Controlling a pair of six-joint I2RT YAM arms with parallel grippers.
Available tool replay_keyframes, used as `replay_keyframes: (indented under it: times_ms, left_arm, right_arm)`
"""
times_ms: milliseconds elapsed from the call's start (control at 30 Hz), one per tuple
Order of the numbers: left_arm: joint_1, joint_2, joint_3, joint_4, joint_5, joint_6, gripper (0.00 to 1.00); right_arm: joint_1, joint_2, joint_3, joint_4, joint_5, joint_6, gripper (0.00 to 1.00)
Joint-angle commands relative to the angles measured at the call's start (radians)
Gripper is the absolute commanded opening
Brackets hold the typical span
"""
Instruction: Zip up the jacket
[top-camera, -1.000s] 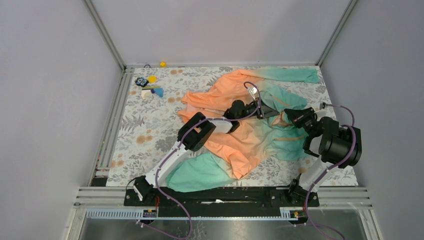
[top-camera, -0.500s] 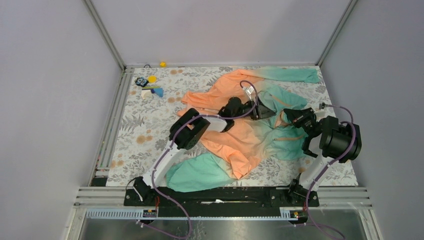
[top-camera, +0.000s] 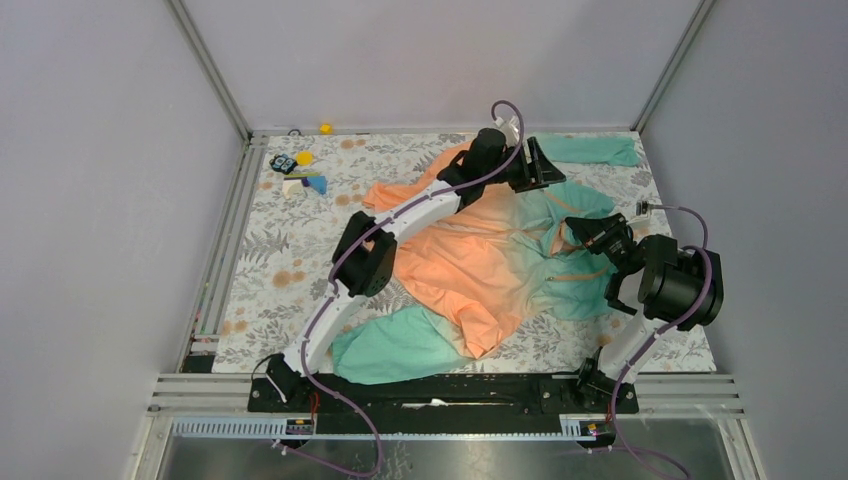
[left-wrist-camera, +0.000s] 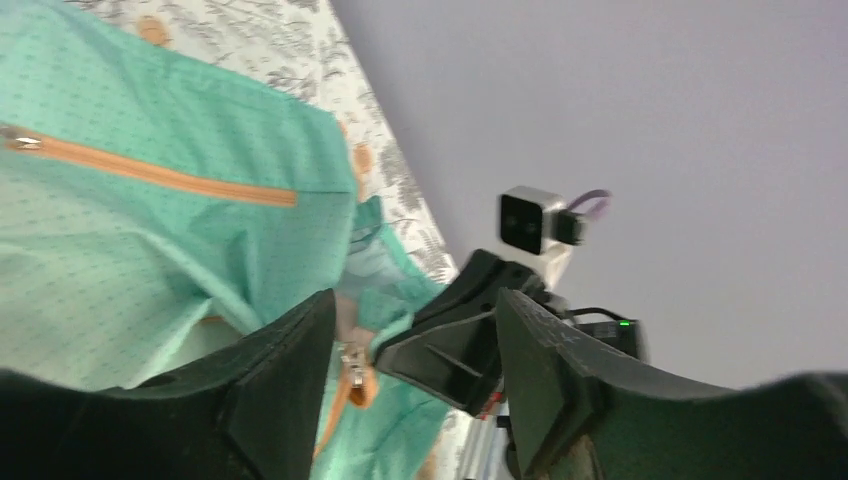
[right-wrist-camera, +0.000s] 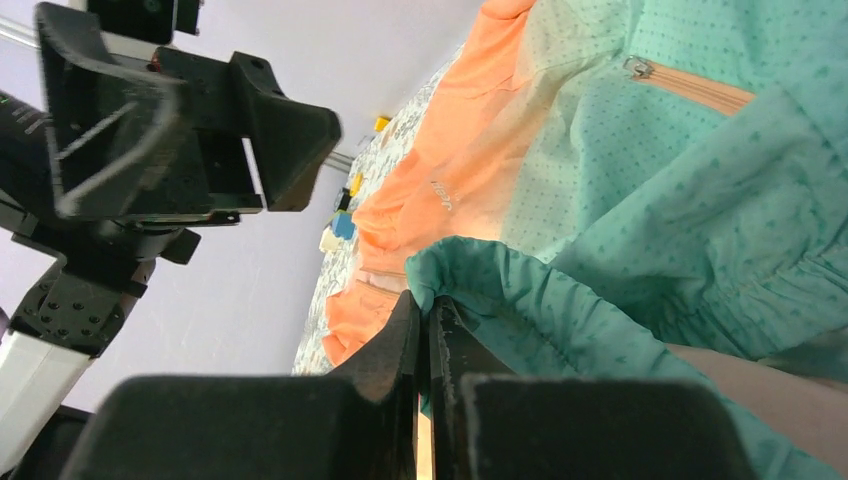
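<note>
1 jacket (top-camera: 470, 265) lies spread across the floral table (top-camera: 290, 270) — orange through the middle, mint-teal at hem and sleeves, with 1 sleeve end near the front rail and 1 stretched along the far edge. 2 arms reach over it. The right gripper (top-camera: 585, 232) holds up the teal hem at the right, fingers pressed together on a fold of the fabric (just beside an orange zipper (right-wrist-camera: 690, 88)). The left arm stretches long toward the far edge — the left gripper (top-camera: 538, 165) hangs raised above the jacket, fingers apart, nothing between them. A small cluster of items (top-camera: 298, 172) lies far left, too small to count.
</note>
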Motion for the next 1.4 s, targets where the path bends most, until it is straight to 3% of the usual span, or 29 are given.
replay_keyframes:
  times_ms: [0, 100, 333, 433, 767, 1100, 1367]
  left_arm:
    - [-0.016, 0.020, 0.034, -0.195, -0.101, 0.146, 0.57]
    - [-0.026, 0.018, 0.025, -0.137, -0.100, 0.156, 0.48]
    - [-0.038, 0.072, 0.085, -0.097, -0.089, 0.104, 0.50]
    - [-0.039, 0.086, 0.088, -0.100, -0.102, 0.065, 0.43]
    - [-0.061, 0.104, 0.103, -0.091, -0.112, 0.046, 0.41]
    - [-0.088, 0.084, 0.081, -0.081, -0.095, 0.061, 0.47]
    - [-0.091, 0.059, 0.059, -0.093, -0.089, 0.085, 0.35]
  right_arm:
    - [0.006, -0.041, 0.010, 0.173, -0.047, -0.042, 0.00]
    - [0.008, -0.041, 0.011, 0.175, -0.055, -0.038, 0.00]
    - [0.014, -0.042, 0.013, 0.175, -0.060, -0.038, 0.00]
    - [0.018, -0.042, 0.016, 0.175, -0.062, -0.038, 0.00]
    - [0.022, -0.037, 0.023, 0.174, -0.066, -0.030, 0.00]
    - [0.023, -0.036, 0.024, 0.175, -0.069, -0.026, 0.00]
    - [0.023, -0.035, 0.025, 0.174, -0.069, -0.023, 0.00]
